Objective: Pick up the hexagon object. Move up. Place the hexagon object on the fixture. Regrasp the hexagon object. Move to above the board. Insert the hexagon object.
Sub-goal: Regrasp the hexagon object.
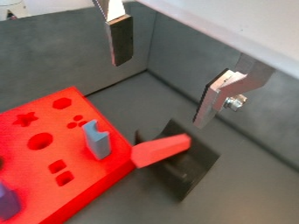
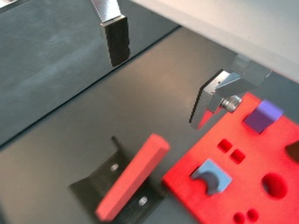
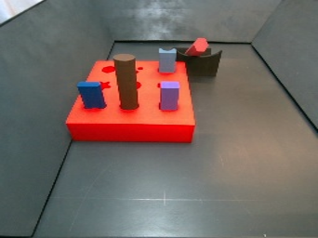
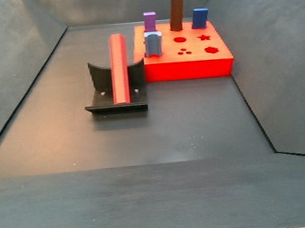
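Observation:
The hexagon object, a long salmon-red rod, lies in the notch of the dark fixture and leans against its upright. It shows in both wrist views and end-on in a side view. The fixture stands beside the red board. My gripper is open and empty, well above the rod and fixture. It is out of both side views.
The board carries a brown cylinder, a blue peg, a purple peg and a grey-blue peg. Grey walls enclose the dark floor.

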